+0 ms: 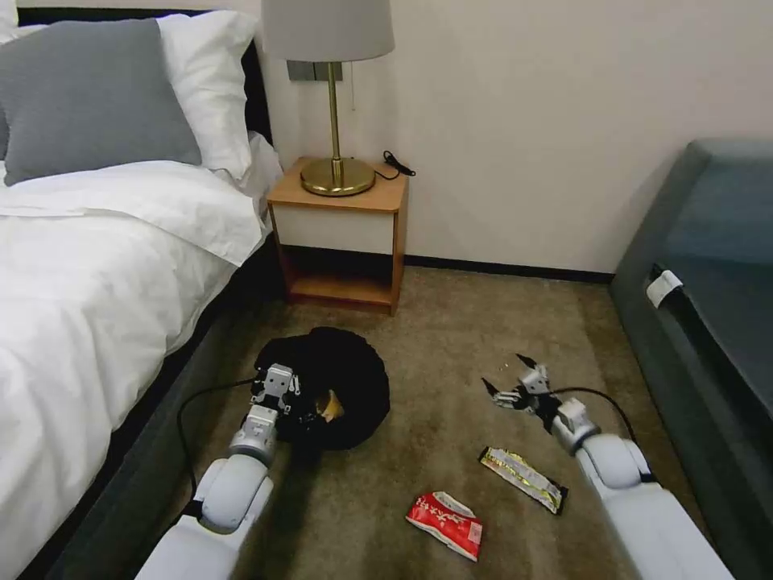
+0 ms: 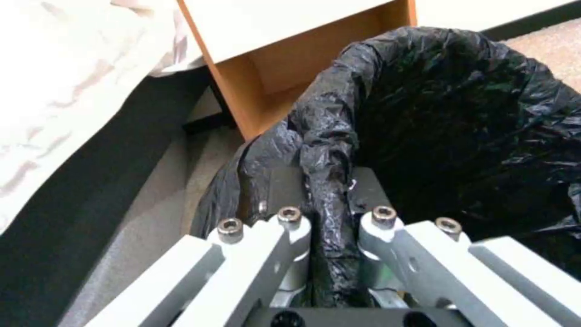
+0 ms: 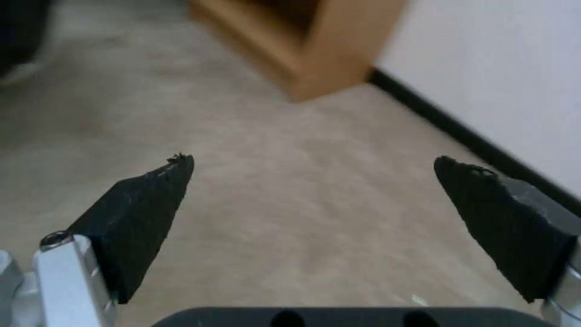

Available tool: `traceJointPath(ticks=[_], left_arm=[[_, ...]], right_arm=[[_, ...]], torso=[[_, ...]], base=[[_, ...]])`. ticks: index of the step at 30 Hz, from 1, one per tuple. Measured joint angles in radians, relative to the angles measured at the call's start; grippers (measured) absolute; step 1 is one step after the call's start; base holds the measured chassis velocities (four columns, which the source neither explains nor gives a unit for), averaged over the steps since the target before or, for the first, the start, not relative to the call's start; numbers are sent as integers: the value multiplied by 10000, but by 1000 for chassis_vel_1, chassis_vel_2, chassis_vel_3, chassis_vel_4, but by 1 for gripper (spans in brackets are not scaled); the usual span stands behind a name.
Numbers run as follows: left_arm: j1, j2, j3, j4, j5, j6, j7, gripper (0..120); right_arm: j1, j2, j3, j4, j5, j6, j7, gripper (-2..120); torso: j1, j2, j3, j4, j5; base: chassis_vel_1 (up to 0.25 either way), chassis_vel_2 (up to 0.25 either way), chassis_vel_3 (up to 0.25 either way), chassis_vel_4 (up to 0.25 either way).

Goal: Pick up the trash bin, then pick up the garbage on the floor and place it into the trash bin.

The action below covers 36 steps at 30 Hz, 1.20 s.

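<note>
Carpet [image 1: 451, 354] — bed [image 1: 97, 266], nightstand [image 1: 342, 242] behind — holds two wrappers.

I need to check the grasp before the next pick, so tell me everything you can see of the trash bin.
The trash bin is round, lined with a wrinkly black plastic bag folded over its rim. It is beside the bed, in front of the nightstand. The left gripper is shut on its left rim, jaws pinching the liner. Something tan-brown lies inside.
</note>
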Motion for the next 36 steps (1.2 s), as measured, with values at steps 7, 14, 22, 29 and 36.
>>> traceJointPath(ticks=[7,14,22,29,36], left_arm=[[137,-113,-12,102,78,31,-19,4],[256,-435,52,-86,238,168,-109,4],[235,-740,238,12,439,176,-126,4],[115,-1065,349,285,635,68,-163,4],[116,-1196,318,344,718,40,-155,4]], right_arm=[[584,-193,-1361,-292,274,-753,-1500,100],[479,-310,-1902,-256,261,-1201,-2247,100],[-396,-974,-2022,652,476,-1504,-2533,100],[-1293,-1256,-2096,1185,448,-1527,-2575,100],[-1819,-1204,-2230,1305,-4,-1391,-2569,100]], torso=[[0,0,0,0,2],[0,-1,0,0,2],[0,0,-1,-2,1],[-1,0,-2,-3,5],[-1,1,-2,-3,2]], base=[[0,0,0,0],[0,0,0,0],[0,0,0,0],[0,0,0,0],[0,0,0,0]])
